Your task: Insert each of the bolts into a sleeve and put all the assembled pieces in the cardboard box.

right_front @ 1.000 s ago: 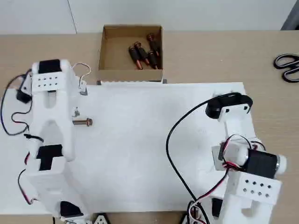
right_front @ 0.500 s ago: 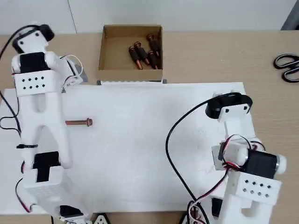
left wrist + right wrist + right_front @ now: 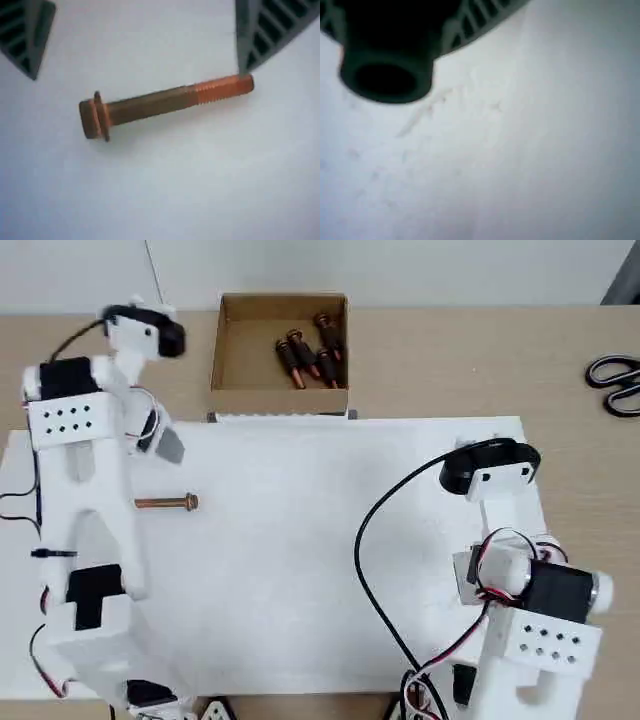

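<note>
From the high view, a single bolt (image 3: 165,503) is seen lying flat on the white mat (image 3: 300,570) that covers the counter (image 3: 450,350), its head turned toward the middle of the mat. The left pincer (image 3: 158,440) is held just beyond it, on the side toward the box (image 3: 228,350), which stands at the mat's far edge with several assembled pieces (image 3: 310,352) laid inside. The right arm is placed over the mat's opposite side, well apart from the bolt, and scissors (image 3: 615,383) are seen at the counter's far right. In the left wrist view, the left pincer is shown spread wide above the mat, with the bolt lying just beyond its fingertips (image 3: 270,30); one fingertip is set at the threaded end, though contact cannot be told. In the right wrist view, a dark sleeve (image 3: 385,77) with its open end exposed is pinched by the right pincer (image 3: 427,27) above the mat.
</note>
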Available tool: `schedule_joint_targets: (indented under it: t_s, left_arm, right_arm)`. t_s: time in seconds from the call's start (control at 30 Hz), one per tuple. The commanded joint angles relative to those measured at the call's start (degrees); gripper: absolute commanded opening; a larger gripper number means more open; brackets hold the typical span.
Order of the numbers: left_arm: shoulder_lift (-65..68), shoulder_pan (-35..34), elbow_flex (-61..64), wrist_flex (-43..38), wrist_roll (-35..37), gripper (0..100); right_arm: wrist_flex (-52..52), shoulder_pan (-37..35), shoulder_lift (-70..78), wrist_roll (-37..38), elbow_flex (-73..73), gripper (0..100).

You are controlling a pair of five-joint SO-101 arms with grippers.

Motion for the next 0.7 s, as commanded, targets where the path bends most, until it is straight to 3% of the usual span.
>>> schedule_joint_targets:
  t_s: [0.0, 0.27, 0.37, 0.5, 0.67]
  left_arm:
    - [-3.0, -0.5, 1.3, -2.8, -6.9, 24]
    - [-3.1, 0.4, 5.6, -2.5, -23.2, 24]
    - [-2.3, 0.4, 6.3, -1.8, -32.0, 18]
    - [3.1, 0.8, 5.3, -1.8, -39.0, 8]
    - [11.0, 0.6, -0.3, -1.0, -43.8, 8]
  right_arm:
    - [-1.2, 0.4, -0.7, -0.2, -0.6, 0.3]
    - [-1.2, 0.5, -0.7, -0.2, -0.5, 0.3]
    - [-1.2, 0.4, -0.7, -0.2, -0.4, 0.3]
    - [-1.3, 0.4, -0.7, -0.1, -0.4, 0.3]
    - [-1.3, 0.4, -0.7, -0.1, -0.4, 0.3]
